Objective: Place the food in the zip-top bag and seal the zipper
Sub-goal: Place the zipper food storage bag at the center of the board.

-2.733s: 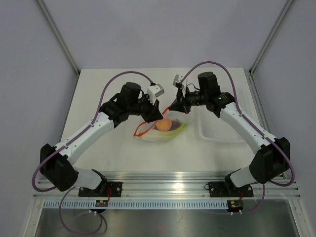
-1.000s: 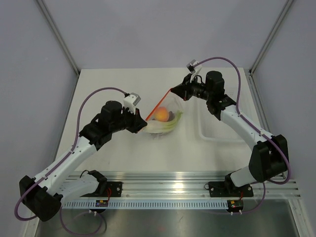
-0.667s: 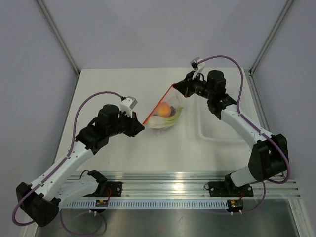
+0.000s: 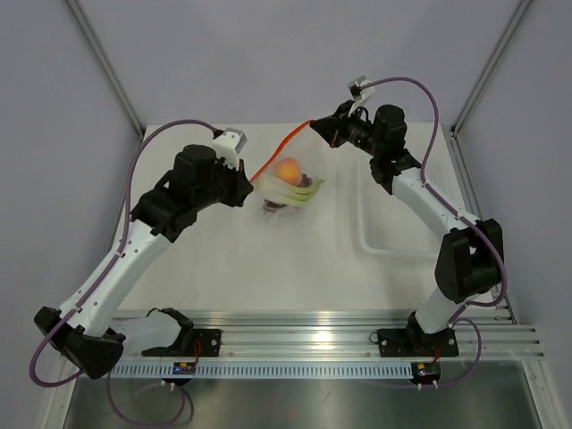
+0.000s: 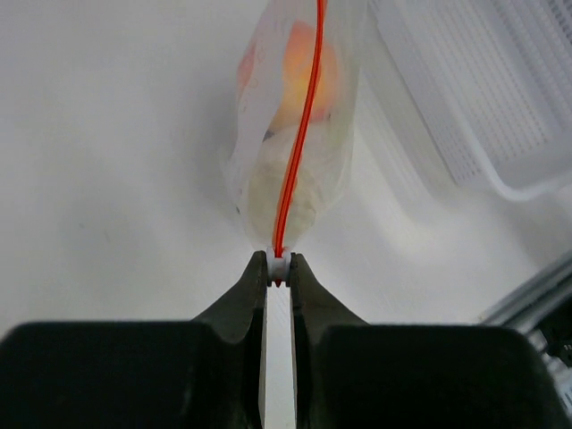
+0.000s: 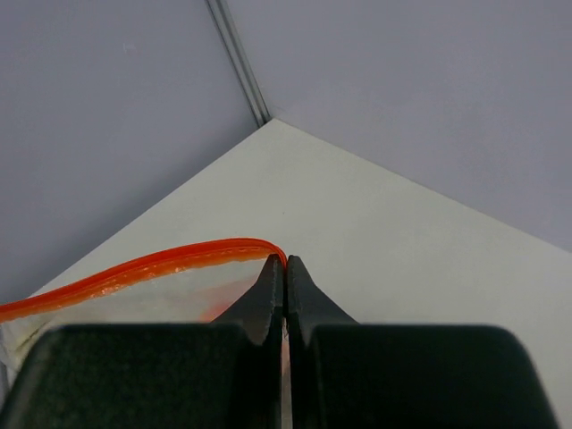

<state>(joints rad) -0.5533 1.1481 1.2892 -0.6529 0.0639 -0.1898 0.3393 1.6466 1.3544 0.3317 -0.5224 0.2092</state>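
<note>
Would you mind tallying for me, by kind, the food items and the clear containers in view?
Fruit: 2 (peach, grape bunch)
Vegetables: 1 (stalk bundle)
Clear containers: 2 (zip-top bag holding all the food, tray)
Total: 5

1. Pale off-white matte tabletop (image 4: 214, 259) under both pincers, grey panels at back and sides.
2. Clear rigid rectangular tray (image 4: 393, 234) flat on it, on the near side of the right pincer (image 4: 315, 125) and off to its right, well apart from the left pincer (image 4: 255, 181).
3. Ribbed tray floor seen ahead-right of the left pincer in its wrist view.
4. Zip-top bag (image 4: 290, 192) slung between the two pincers; contact with the tabletop not discernible.
</note>
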